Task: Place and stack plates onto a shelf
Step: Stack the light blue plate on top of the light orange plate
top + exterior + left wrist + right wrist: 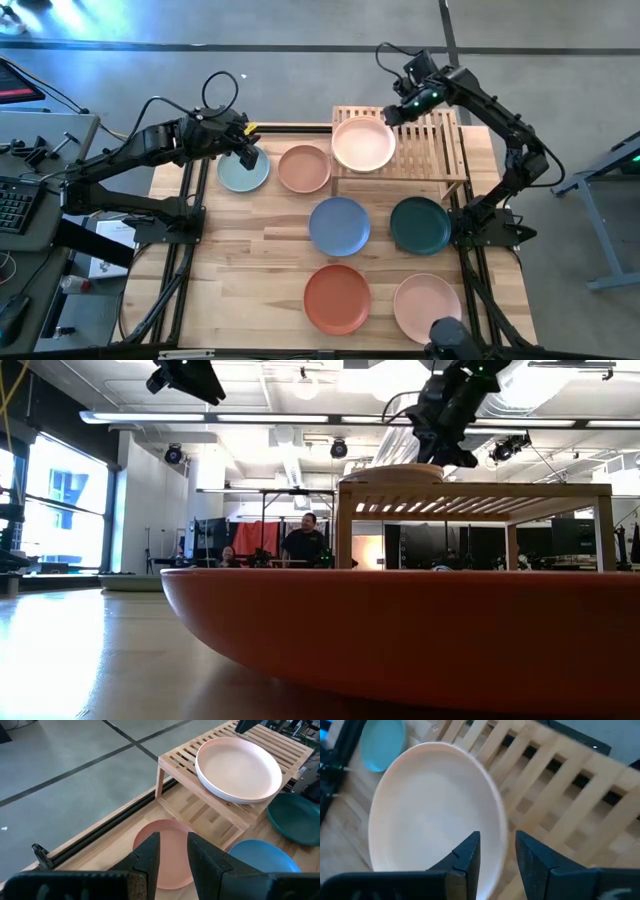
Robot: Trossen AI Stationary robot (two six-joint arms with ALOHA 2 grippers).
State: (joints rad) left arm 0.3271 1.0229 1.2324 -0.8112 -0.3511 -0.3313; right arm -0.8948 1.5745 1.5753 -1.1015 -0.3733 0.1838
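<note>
Left dark two-finger gripper (250,156): arm reaches in from the table's left side, wrist angled down, fingers (150,852) parted by a narrow gap, nothing between them. Right dark two-finger gripper (390,116): arm folded at the elbow, stretched toward the far edge, fingers (468,852) slightly apart, nothing gripped.

— What colours do I have here?
— I count a cream plate (363,144) on the light-wood slatted shelf (440,140), then pale teal (243,172), peach (304,168), blue (339,225), dark green (420,225), terracotta-orange (337,298) and pink (426,305) plates on my pale wood-grain surface (250,260).
</note>
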